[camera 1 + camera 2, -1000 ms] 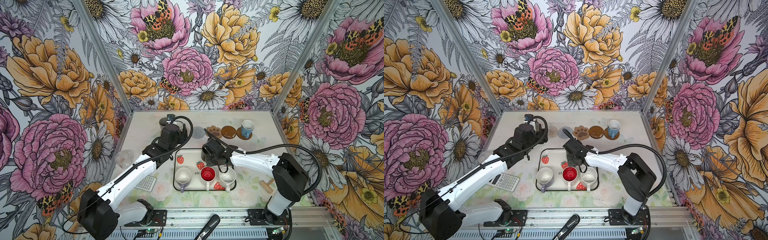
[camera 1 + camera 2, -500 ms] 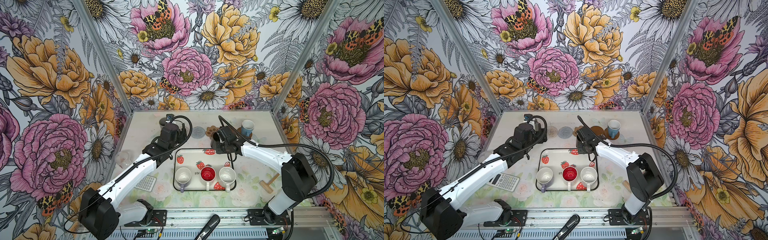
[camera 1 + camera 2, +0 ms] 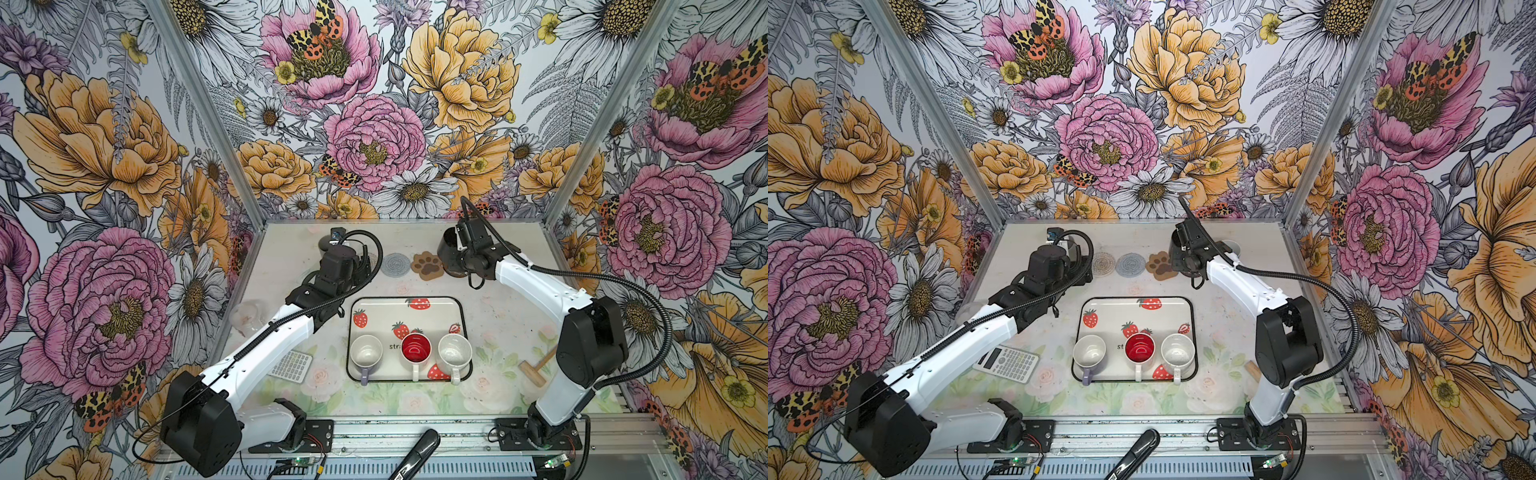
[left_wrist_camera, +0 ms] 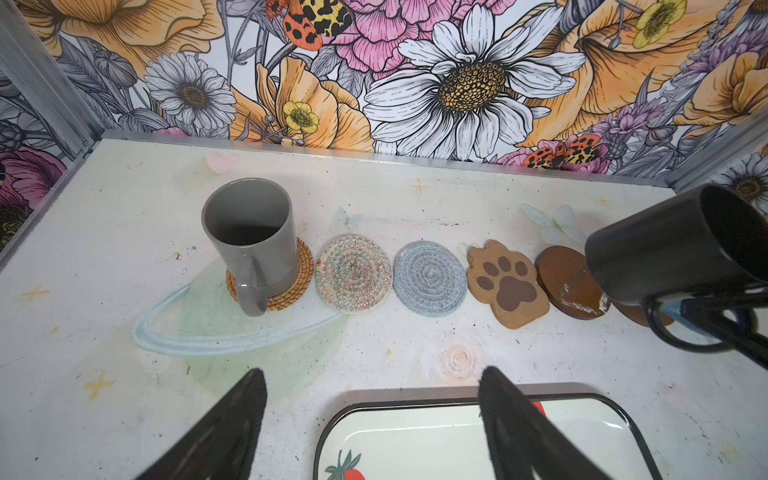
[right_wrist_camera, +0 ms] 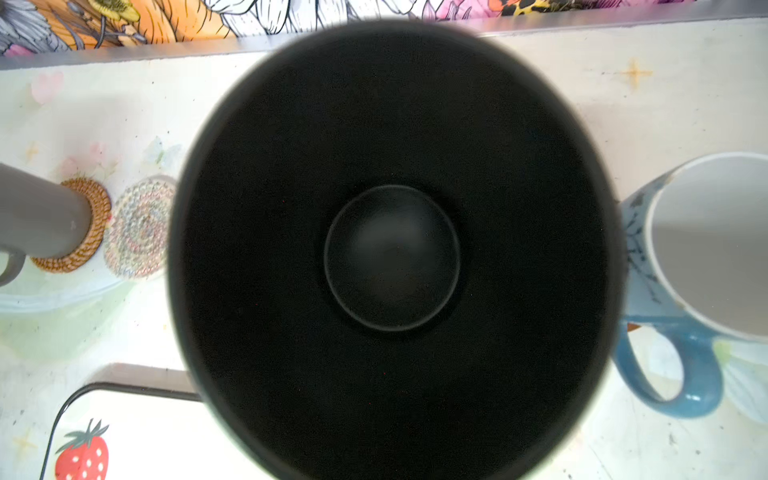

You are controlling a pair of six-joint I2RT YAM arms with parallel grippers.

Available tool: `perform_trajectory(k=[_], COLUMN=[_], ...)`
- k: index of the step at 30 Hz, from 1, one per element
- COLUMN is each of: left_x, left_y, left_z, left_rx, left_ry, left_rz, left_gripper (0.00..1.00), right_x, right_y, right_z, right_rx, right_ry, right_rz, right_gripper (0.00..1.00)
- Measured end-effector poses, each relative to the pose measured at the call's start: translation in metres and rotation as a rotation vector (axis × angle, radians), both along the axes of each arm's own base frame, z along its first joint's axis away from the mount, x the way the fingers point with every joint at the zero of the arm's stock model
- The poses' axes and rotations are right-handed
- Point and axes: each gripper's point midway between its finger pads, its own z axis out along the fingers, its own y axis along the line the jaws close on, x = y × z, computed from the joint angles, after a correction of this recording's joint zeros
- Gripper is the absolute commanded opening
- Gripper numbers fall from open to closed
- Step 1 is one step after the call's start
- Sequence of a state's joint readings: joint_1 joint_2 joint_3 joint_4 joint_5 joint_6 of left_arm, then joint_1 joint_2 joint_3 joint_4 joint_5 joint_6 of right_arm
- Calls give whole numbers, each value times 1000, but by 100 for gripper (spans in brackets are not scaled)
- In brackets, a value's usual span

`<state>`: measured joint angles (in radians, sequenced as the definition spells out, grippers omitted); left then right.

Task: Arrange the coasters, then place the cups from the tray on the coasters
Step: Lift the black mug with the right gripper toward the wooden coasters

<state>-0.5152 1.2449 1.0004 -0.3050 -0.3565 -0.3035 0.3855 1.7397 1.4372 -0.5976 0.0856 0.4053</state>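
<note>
— Where is the right end effector (image 4: 706, 316)?
— Closed on the handle of the black mug (image 4: 656, 253), at the right edge of the left wrist view. The mug hangs tilted over a brown disc (image 4: 569, 282); whether they touch, I cannot tell.
— And the left end effector (image 4: 372, 374)?
— Jaws spread wide, holding nothing, low in that frame above the surface (image 4: 124, 374).
— The coasters?
— A row across the middle: tan rattan coaster (image 4: 291, 291) under the grey mug (image 4: 249, 237), then pale woven coaster (image 4: 353, 274), grey-blue coaster (image 4: 430, 272), paw coaster (image 4: 505, 282), the disc.
— The rest?
— The light blue mug (image 5: 706, 245) stands just beside the black one (right side of the right wrist view). In both top views the tray (image 3: 382, 316), at centre, holds the lavender mug (image 3: 365, 353), red-lined mug (image 3: 415, 348) and speckled mug (image 3: 454, 350) along its lower edge.
</note>
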Motion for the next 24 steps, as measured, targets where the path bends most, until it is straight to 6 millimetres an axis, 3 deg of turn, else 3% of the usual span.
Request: perform_trajectory(k=[10,24], left_x=[7,12], left_y=[8,7], left_z=[6,3], left_rx=[-9,-7], left_ry=[-9,1], left_rz=[23,23], left_gripper=[82,82], right_x=[30,35], right_y=[-26,-34], right_z=[-29,-64], right_rx=[-54,-86], right_ry=[65,140], right_rz=[-33,-35], right_gripper=[0,0])
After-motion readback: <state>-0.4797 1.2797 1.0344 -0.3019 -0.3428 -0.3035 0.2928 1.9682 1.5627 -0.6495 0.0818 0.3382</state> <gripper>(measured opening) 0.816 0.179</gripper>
